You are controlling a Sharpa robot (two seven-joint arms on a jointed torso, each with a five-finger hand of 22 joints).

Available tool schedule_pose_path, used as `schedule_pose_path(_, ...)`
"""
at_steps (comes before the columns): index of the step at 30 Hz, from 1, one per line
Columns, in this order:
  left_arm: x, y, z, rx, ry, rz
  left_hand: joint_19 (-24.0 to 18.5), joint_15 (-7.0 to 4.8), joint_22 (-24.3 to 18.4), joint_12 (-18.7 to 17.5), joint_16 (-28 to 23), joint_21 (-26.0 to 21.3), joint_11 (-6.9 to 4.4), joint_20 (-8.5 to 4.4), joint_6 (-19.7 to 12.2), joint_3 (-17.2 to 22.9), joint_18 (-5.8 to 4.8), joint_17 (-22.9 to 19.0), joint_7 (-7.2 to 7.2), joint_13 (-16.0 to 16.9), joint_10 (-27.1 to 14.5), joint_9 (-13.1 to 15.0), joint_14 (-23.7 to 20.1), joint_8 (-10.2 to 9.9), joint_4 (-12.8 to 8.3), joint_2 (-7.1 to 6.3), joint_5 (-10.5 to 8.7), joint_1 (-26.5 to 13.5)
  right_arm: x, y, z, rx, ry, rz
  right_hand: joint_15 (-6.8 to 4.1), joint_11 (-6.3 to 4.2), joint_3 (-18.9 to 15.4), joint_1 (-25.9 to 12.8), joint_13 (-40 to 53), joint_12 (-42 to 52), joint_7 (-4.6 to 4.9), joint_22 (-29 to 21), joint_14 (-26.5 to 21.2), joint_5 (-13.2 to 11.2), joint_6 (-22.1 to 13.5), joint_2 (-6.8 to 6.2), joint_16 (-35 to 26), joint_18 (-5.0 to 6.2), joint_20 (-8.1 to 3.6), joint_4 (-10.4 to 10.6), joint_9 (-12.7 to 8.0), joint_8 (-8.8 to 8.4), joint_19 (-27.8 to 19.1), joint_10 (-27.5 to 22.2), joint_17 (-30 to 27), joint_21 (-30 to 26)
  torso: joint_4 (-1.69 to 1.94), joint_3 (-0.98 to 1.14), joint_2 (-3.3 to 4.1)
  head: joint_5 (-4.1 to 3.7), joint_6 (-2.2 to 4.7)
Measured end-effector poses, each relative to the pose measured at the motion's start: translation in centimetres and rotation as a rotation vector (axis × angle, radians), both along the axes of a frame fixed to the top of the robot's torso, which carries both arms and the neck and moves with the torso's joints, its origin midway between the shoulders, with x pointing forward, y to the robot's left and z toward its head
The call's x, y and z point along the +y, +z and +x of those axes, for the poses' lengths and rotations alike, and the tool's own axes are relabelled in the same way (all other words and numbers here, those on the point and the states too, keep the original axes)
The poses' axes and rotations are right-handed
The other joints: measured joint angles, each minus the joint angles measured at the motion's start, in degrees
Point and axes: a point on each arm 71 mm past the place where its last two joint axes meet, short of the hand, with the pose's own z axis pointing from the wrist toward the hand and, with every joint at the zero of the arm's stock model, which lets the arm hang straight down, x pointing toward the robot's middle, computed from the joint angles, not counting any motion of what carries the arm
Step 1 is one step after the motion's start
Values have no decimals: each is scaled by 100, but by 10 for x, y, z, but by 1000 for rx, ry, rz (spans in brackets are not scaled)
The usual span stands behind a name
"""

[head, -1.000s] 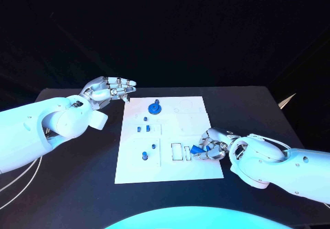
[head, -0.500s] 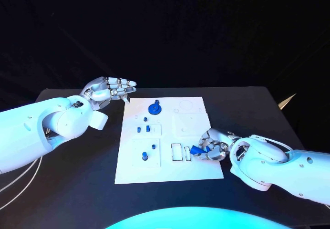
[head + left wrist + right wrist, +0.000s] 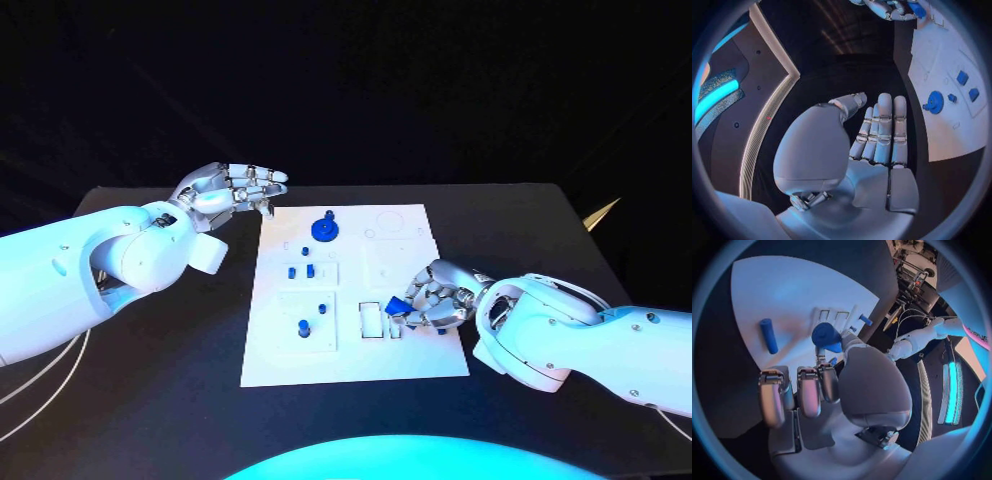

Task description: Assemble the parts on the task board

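The white task board point(image 3: 353, 350) lies in the middle of the black table. My right hand point(image 3: 444, 298) hovers at the board's right edge and pinches a blue wedge-like part point(image 3: 398, 306) just beside the narrow slots point(image 3: 378, 319). The right wrist view has that part point(image 3: 826, 335) at the fingertips, with a blue cylinder point(image 3: 768, 335) lying loose on the board point(image 3: 779, 290). A round blue piece with a knob point(image 3: 326, 228), two small blue blocks point(image 3: 300, 271) and a blue peg point(image 3: 304, 327) stand in the board. My left hand point(image 3: 231, 188) hangs off the board's far left corner, fingers out, holding nothing.
The black table point(image 3: 159, 380) extends around the board on all sides. From the left wrist view, the left hand point(image 3: 876, 140) is beside the board point(image 3: 942, 130), with the round blue piece point(image 3: 934, 101) and the blocks point(image 3: 962, 77) to one side.
My right hand has carried the blue part a little to the left and away from me, closer to the slots. The left hand has stayed where it was.
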Motion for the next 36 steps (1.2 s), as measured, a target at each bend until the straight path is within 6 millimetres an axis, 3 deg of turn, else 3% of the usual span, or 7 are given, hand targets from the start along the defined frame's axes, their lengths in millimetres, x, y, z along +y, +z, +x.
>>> schedule_pose_path(4, -1, 0, 0, 0, -2, -1, 0, 0, 0, 0, 0, 0, 0, 0, 0, 0, 0, 0, 0, 0, 0, 0, 0, 0, 0, 0, 0, 0, 12, -2, 2, 16, 18, 18, 0, 0, 1, -153, 0, 0, 5, 0, 0, -2, -5, 133, 0, 0, -8, 1, -5, -4, -8, 0, 0, 0, -2, -1, 4, 10, -1)
schedule_pose_path(7, -2, 0, 0, 0, -4, -1, 0, 0, 0, 0, 0, 0, 0, 0, 0, 0, 0, 0, 0, 0, 0, 0, 0, 0, 0, 23, 0, -23, 21, -5, 4, 29, 31, 25, 0, 0, 54, -345, 0, 0, 5, -1, 0, -2, -5, 148, 0, 0, -8, 54, -5, -4, -8, 0, 0, 0, 0, 1, 4, 13, 0)
schedule_pose_path(15, -3, 0, -1, 0, -7, -2, 0, 0, -5, 0, 0, -22, 0, 0, -21, 0, 0, 0, 21, 0, 0, 5, 0, 0, 0, 23, 0, -23, 35, -14, 9, 67, 55, 18, -40, -26, 159, -741, 0, 0, 45, -1, 1, -2, 35, 145, -1, 1, -8, -2, -3, 1, -8, -26, 0, 0, 3, 3, 8, 39, -16)
schedule_pose_path(17, -3, 0, -1, 0, -7, -2, 0, 0, -5, 0, 0, -22, 0, 0, -21, 0, 0, 0, 21, 0, 1, 5, 0, 0, 0, 23, 0, -23, 37, -15, 10, 72, 58, 14, -41, -32, 159, -818, 2, 0, 45, -1, 0, -2, 35, 130, 20, 0, -24, -2, 14, 153, 8, -22, 0, 0, 3, 3, 7, 46, -20)
schedule_pose_path(18, -3, 0, -1, 0, -7, -2, 0, 0, -5, 0, 0, -22, 0, 0, -21, -1, 0, 1, 21, 1, 1, 5, 0, 0, 1, 23, 0, -23, 38, -16, 11, 73, 59, 11, -41, -39, 159, -832, 4, 0, 46, -1, 0, -2, 35, 130, 21, 0, -28, -2, 132, 201, 12, -15, 0, 0, 3, 3, 7, 48, -23)
schedule_pose_path(23, -3, 0, -1, 0, -6, -2, 0, 0, -5, 0, 0, -22, 0, 0, -21, -16, 1, -2, 21, 1, 1, 5, 0, 0, 16, 23, 0, -23, 40, -16, 15, 76, 61, 3, -61, -52, 159, -923, 4, 0, 37, -1, 21, -2, 68, 85, 21, 1, -43, -2, 223, 303, -3, -9, -1, 0, -2, 4, 8, 62, -24)
schedule_pose_path(36, -2, 1, -1, 0, -4, -1, 0, 0, -4, 0, 0, -22, 0, 0, -21, -16, 0, -4, 20, 1, 1, 4, 0, 0, 16, 23, 0, -23, 38, -17, 15, 67, 61, -23, -81, -93, 165, -1072, 3, 88, -26, -2, 1, -8, 132, 99, 44, 1, -65, -8, 242, 352, 8, -10, -1, 0, -5, 18, 12, 71, -51)
